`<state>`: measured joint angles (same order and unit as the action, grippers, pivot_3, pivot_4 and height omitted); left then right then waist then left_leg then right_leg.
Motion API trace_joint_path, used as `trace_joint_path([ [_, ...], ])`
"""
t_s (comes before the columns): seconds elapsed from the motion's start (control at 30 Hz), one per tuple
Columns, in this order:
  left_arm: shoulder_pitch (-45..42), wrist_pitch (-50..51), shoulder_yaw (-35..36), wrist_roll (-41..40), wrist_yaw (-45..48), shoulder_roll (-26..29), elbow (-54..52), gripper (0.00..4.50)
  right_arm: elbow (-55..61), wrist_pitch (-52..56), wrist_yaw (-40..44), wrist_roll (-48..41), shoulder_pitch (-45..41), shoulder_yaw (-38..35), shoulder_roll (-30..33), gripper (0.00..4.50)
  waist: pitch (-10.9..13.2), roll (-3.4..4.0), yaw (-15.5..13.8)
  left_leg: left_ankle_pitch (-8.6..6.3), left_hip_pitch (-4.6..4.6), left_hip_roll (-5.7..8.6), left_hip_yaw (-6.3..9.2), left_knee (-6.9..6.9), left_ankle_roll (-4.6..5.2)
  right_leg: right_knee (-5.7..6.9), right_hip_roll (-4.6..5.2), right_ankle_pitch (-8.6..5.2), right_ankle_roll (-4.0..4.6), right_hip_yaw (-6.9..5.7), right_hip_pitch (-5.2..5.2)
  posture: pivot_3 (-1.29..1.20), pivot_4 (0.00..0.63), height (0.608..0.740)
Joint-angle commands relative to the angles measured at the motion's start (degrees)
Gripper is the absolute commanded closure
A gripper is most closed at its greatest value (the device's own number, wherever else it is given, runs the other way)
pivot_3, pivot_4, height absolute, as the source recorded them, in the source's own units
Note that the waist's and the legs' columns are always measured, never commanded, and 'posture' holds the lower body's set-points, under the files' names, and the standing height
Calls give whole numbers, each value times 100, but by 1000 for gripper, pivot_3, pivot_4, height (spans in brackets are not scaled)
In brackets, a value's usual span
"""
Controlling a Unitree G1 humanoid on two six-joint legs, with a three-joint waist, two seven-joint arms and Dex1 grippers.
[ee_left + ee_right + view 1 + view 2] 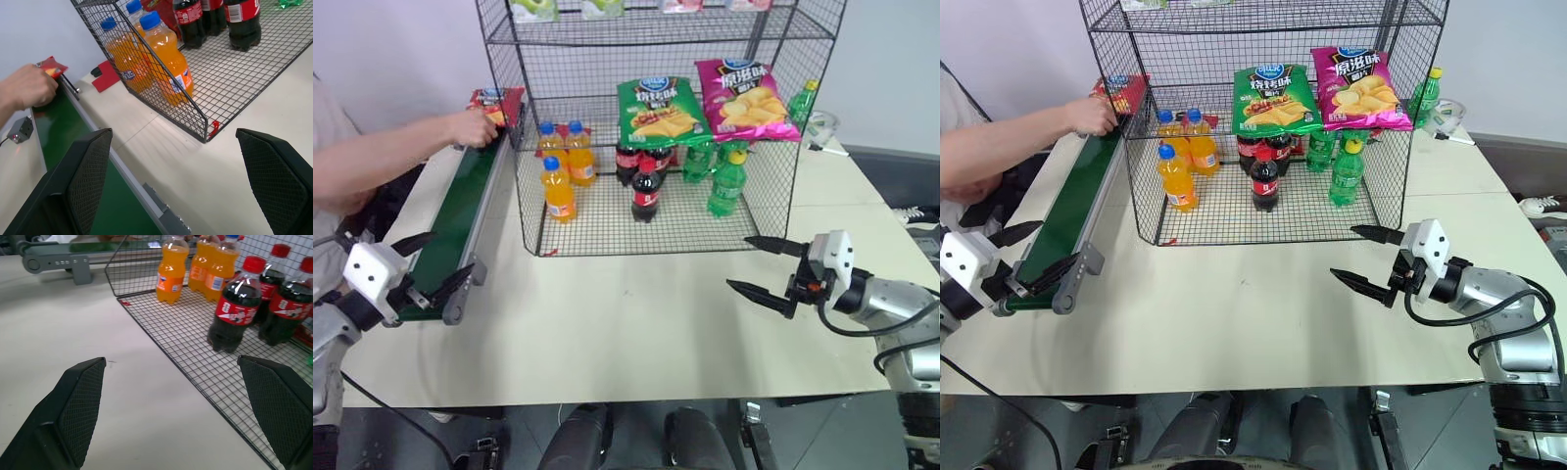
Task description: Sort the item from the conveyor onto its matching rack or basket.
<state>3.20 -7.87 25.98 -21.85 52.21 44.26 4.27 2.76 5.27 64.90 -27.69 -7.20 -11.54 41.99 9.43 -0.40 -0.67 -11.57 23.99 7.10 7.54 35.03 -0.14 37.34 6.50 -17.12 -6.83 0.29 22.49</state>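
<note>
The item, a shiny red crisp bag (497,102), lies at the far end of the conveyor (458,217), with a person's hand (472,127) resting on it. In the left wrist view the red bag (52,67) peeks out from behind that hand. The rack (656,147), a tall black wire-grid shelf unit, stands just right of the belt. My left gripper (448,257) hovers open by the belt's near end with nothing between its fingers. My right gripper (738,262) stands open over the table, in front of the rack's near right corner.
The rack's lowest tier holds orange bottles (558,188), cola bottles (645,190) and green bottles (727,181). A green bag (658,111) and a pink bag (743,98) lean above them. The person's arm (372,162) reaches in from the left. The table (636,323) lies between my grippers.
</note>
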Motion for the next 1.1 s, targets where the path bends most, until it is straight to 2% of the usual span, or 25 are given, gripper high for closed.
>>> trace_joint_path([
  [0.03, 37, -94, 143, -65, -3, 14, -138, 288, 229, -21, 27, -65, -50, -61, 56, 0, 0, 0, 0, 0, 0, 0, 0, 0, 0, 0, 0, 0, 0, 0, 0, 0, 150, 740],
  [0.47, 316, 112, 250, -146, -244, -169, -383, 288, 532, 299, 58, -333, 56, 2, -70, 0, 0, 0, 2, -2, 8, 0, 0, -1, -2, -3, 0, 0, 0, 0, 6, 0, 150, 740],
  [0.57, 535, 123, 336, -190, -334, -267, -630, 288, 984, 649, -34, -639, 190, 177, -291, 0, 0, 0, 3, -1, 15, -1, 1, -1, 0, -3, 0, 0, 0, 0, 7, 0, 150, 740],
  [0.77, 952, 16, 453, -46, -513, -370, -875, 288, 1288, 766, -79, -595, 151, 684, -604, 0, 1, 1, 1, -3, 25, -2, 2, 1, -3, -5, 0, 0, 1, 0, 19, 0, 150, 740],
  [1.1, 1521, -193, 608, -7, -638, -556, -1147, 288, 661, 553, 355, -443, -509, 1053, -700, 0, 2, 0, -8, -5, 29, -2, 7, 0, -4, -13, -1, 0, 2, -9, 20, 0, 150, 740],
])
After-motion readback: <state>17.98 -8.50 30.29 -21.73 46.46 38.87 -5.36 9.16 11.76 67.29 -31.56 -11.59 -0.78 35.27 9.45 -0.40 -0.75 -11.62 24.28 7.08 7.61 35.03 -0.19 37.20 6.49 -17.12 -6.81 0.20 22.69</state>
